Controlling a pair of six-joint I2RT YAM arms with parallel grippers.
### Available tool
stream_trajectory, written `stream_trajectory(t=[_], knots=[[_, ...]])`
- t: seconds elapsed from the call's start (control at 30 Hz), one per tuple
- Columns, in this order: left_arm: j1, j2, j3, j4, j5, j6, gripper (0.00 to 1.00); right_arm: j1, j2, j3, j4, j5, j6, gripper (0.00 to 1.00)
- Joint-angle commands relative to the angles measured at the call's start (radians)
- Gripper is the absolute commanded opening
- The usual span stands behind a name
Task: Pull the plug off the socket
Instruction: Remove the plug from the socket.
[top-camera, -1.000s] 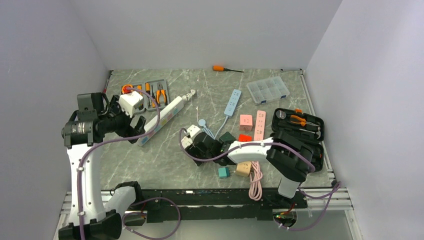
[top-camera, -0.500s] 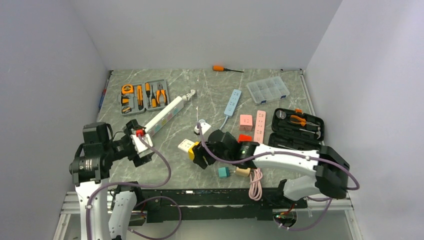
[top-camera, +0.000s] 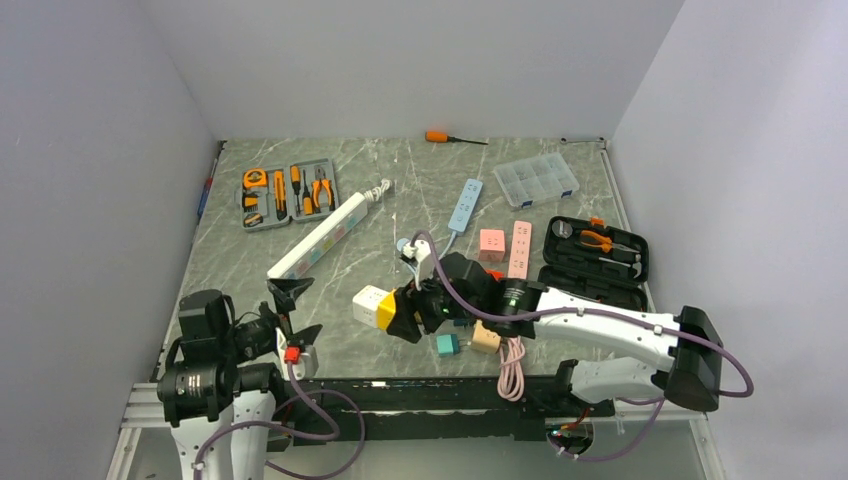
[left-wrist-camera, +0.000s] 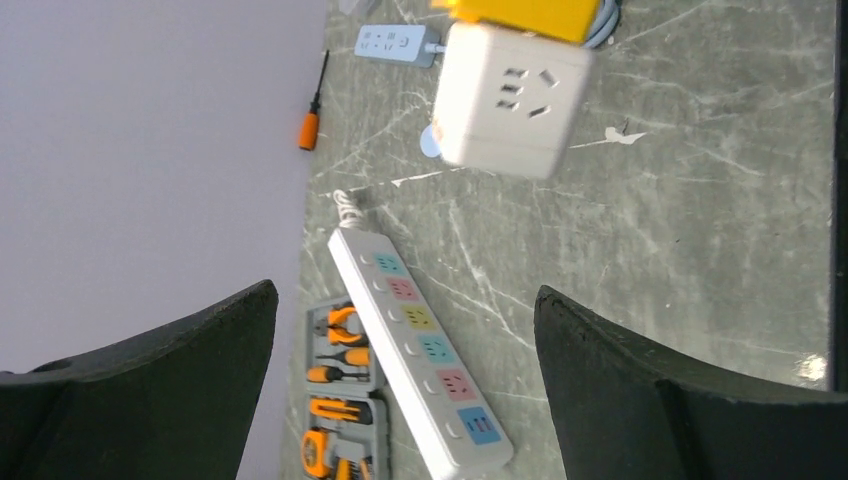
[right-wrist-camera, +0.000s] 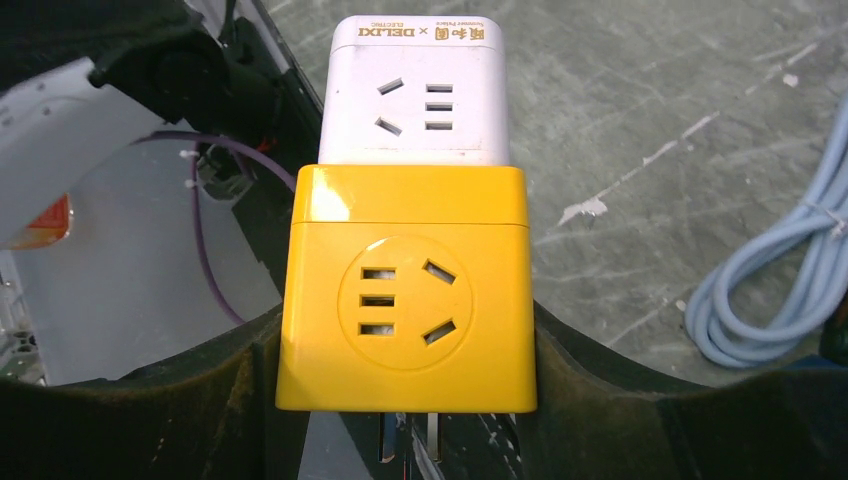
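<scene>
A yellow cube socket (right-wrist-camera: 405, 300) sits between the fingers of my right gripper (right-wrist-camera: 400, 340), which is shut on its two sides. Two metal prongs stick out of its near face. A white cube plug (right-wrist-camera: 415, 95) is joined to its far face. In the top view the joined yellow cube (top-camera: 387, 310) and white cube (top-camera: 367, 300) stand left of the right gripper (top-camera: 402, 312), near the table's front middle. My left gripper (top-camera: 297, 313) is wide open and empty at the front left. From its wrist view the white cube (left-wrist-camera: 510, 100) lies ahead of the left gripper (left-wrist-camera: 405, 295), apart from it.
A long white power strip (top-camera: 320, 235) and a grey tool tray (top-camera: 288, 192) lie at the back left. Right of the cubes are a teal cube (top-camera: 447, 345), a beige cube (top-camera: 486, 338), a pink cable (top-camera: 512, 365), pink strips (top-camera: 518, 250) and a black tool case (top-camera: 595, 255).
The left arm has moved from the left middle toward the near edge, staying open. The right gripper has lifted the joined cubes, turning the yellow one into sight.
</scene>
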Motion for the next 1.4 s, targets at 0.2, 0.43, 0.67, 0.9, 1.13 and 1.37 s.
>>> stream_trajectory(t=[0.2, 0.43, 0.67, 0.9, 1.13, 1.37], knots=[[0.004, -0.088, -0.092, 0.008, 0.119, 0.305, 0.99, 0.004, 0.169, 0.227, 0.127, -0.066, -0.021, 0.0], [0.004, -0.051, -0.104, 0.012, 0.107, 0.322, 0.99, 0.005, 0.231, 0.297, 0.159, -0.108, -0.01, 0.0], [0.003, -0.069, -0.181, 0.078, 0.133, 0.35, 0.99, 0.013, 0.302, 0.341, 0.206, -0.134, 0.0, 0.0], [0.003, -0.073, -0.248, 0.377, 0.089, 0.092, 0.99, 0.034, 0.33, 0.326, 0.297, -0.149, 0.034, 0.0], [-0.003, -0.075, -0.277, 0.373, 0.093, 0.062, 0.8, 0.037, 0.344, 0.336, 0.317, -0.155, 0.034, 0.0], [-0.005, -0.076, -0.251, 0.356, 0.109, 0.061, 0.37, 0.038, 0.387, 0.341, 0.316, -0.178, 0.008, 0.0]])
